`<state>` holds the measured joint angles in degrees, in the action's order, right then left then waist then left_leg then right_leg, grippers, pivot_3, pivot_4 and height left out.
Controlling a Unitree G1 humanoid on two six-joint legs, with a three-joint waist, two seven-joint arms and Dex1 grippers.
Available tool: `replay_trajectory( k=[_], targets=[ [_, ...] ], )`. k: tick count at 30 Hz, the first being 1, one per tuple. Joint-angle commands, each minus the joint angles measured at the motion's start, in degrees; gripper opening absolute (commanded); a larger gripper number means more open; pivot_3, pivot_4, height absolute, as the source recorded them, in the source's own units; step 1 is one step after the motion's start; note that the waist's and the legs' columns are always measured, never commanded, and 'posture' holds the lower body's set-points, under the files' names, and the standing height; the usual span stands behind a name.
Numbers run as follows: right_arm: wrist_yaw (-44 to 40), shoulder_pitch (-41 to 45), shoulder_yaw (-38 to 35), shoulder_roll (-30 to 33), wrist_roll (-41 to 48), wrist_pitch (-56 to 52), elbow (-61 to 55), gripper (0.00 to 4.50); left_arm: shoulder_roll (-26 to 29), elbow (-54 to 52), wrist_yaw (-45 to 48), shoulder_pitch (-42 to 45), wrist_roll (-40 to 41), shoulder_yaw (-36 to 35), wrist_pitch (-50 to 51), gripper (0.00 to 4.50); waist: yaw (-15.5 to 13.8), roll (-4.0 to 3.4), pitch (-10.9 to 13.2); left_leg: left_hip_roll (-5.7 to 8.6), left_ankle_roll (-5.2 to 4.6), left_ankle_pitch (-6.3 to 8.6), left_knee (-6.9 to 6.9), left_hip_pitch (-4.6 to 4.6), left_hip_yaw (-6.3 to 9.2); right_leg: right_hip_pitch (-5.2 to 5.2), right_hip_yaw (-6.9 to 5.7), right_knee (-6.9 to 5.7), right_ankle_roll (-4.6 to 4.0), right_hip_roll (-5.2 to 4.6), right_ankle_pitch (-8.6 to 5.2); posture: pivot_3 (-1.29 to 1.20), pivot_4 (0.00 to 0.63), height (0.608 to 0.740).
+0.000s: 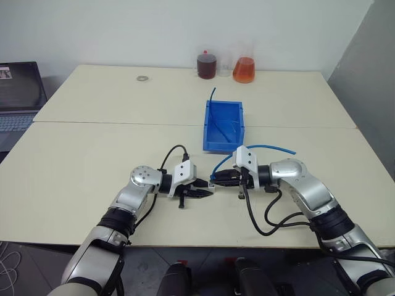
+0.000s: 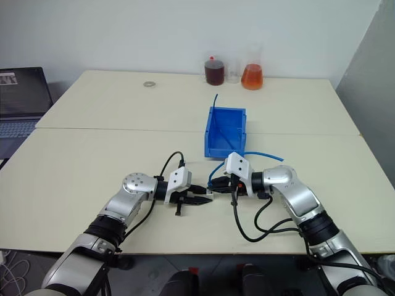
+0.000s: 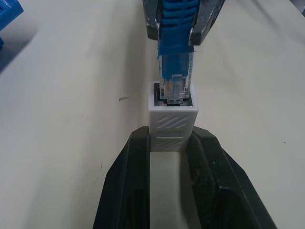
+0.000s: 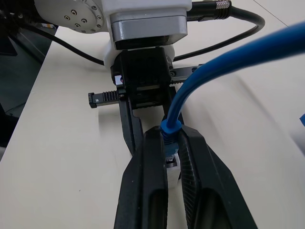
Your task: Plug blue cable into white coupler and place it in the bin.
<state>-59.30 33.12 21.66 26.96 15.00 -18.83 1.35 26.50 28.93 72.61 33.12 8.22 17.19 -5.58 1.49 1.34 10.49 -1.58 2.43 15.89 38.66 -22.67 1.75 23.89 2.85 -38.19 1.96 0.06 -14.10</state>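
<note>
My left gripper (image 1: 205, 192) is shut on the white coupler (image 3: 172, 125), which sits between its two black fingers with the dark socket facing outward. My right gripper (image 1: 218, 179) is shut on the plug end of the blue cable (image 1: 271, 147). The clear plug (image 3: 175, 88) stands in the mouth of the coupler's socket, partly inside. Both grippers meet tip to tip low over the table, just in front of the bin (image 1: 210, 125). From the right gripper (image 4: 169, 136) the blue cable (image 4: 238, 57) arcs up and away to the right.
A thin darker blue cable (image 1: 212, 94) sticks out of the bin. Two flasks of red (image 1: 207, 65) and orange (image 1: 244, 69) liquid stand at the table's far edge, with a small ring (image 1: 142, 78) to their left. A laptop (image 1: 18, 92) sits beyond the left edge.
</note>
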Motion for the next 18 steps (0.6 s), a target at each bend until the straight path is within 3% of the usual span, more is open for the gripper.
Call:
replay_trajectory(
  k=[1, 9, 18],
  targets=[
    [-1.0, 0.5, 1.6, -0.5, -3.3, 2.2, 2.2, 0.11, 0.0, 0.1, -0.6, -1.1, -1.7, 0.2, 0.7, 0.77, 0.1, -0.01, 0.0, 0.0, 0.0, 0.0, 0.0, 0.02, 0.01, -0.02, -0.01, 0.0, 0.0, 0.0, 0.0, 0.0, 0.15, 0.74],
    [-1.0, 1.2, 3.7, -1.8, -8.8, 7.1, 8.4, 0.11, 0.6, -2.7, -1.4, -2.9, -1.5, -0.4, 1.9, 0.77, 0.3, -0.05, -0.1, -0.04, 0.0, 0.0, -0.04, 0.75, 0.05, -0.68, -0.06, 0.03, 0.22, 0.04, -0.18, 0.0, 0.15, 0.74],
    [-2.2, -0.9, 5.3, -4.0, -10.5, 8.8, 13.7, 0.11, 1.0, -5.2, -2.4, -4.2, -1.6, -1.3, 3.6, 0.77, 0.4, -0.07, -0.3, -0.09, 0.0, 0.0, -0.04, 0.9, 0.05, -0.7, -0.01, -0.19, 0.14, 0.11, -0.22, 0.0, 0.15, 0.74]
  ],
)
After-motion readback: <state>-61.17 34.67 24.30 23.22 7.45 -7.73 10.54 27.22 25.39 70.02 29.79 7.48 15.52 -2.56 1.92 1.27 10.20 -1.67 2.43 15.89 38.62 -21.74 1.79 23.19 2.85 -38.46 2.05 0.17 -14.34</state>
